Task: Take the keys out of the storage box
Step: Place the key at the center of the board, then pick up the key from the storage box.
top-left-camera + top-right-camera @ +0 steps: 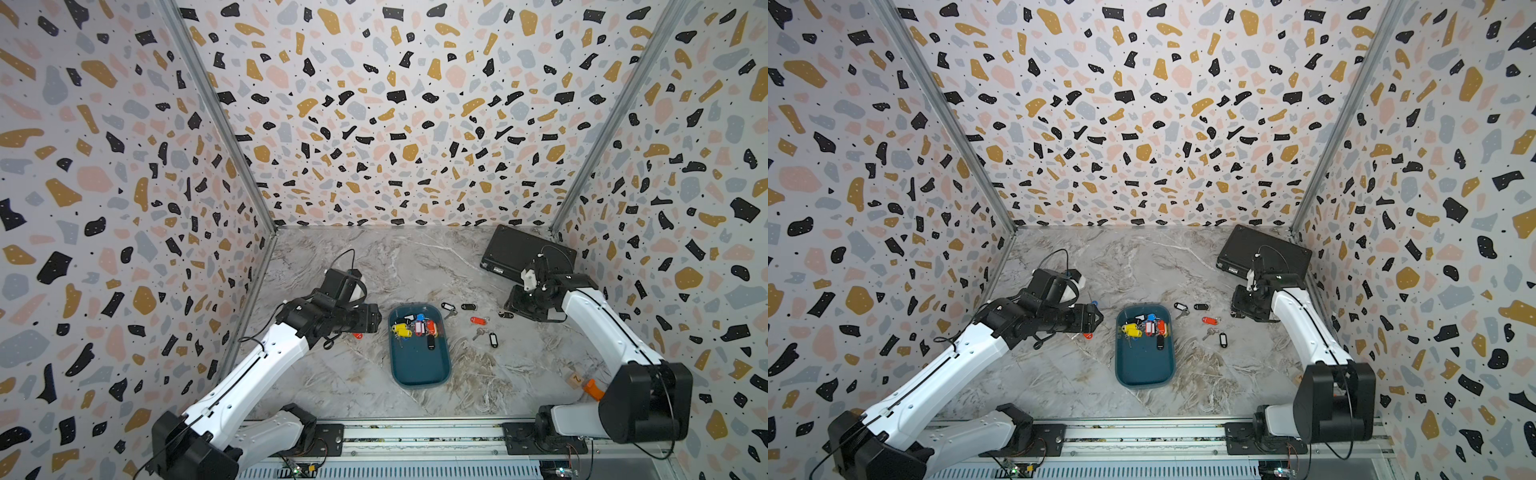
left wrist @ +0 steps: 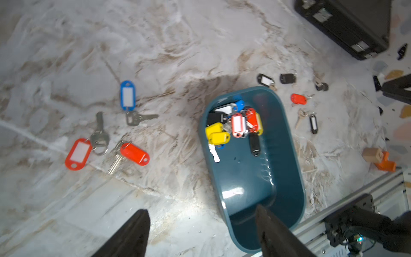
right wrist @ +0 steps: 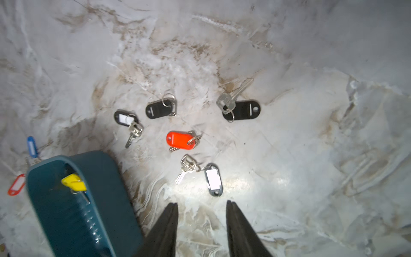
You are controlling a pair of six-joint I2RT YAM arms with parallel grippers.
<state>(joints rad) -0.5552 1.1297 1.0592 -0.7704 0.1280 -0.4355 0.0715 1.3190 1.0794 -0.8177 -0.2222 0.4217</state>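
The left gripper [image 2: 201, 210] has its jaws spread wide with nothing between them. In both top views it hangs just beside the storage box [image 2: 242, 175], on the left arm's side. The right gripper [image 3: 201, 203] has its jaws partly apart and also empty, above the bare table [image 3: 289, 155] on the box's other side.

The keys [image 2: 235, 124] not yet out are heaped at the box's far end, towards the black case [image 2: 347, 24]; the rest of the box floor is bare. Others already lie on the table: three by the left arm, among them a blue tag [image 2: 127, 95], and five by the right arm around a red tag [image 3: 180, 139].

The step in hand looks like the left arm's next pick. It would go best on a tag at the heap's edge: the yellow tags [image 2: 216, 134] nearest that arm, or the black tag [image 2: 254, 144] lying a little apart. The jaws should straddle one tag across its narrow width and close on the plastic, not the ring. Rings may be caught together, so a slow lift is wise, watching that the light box does not rise or slide.
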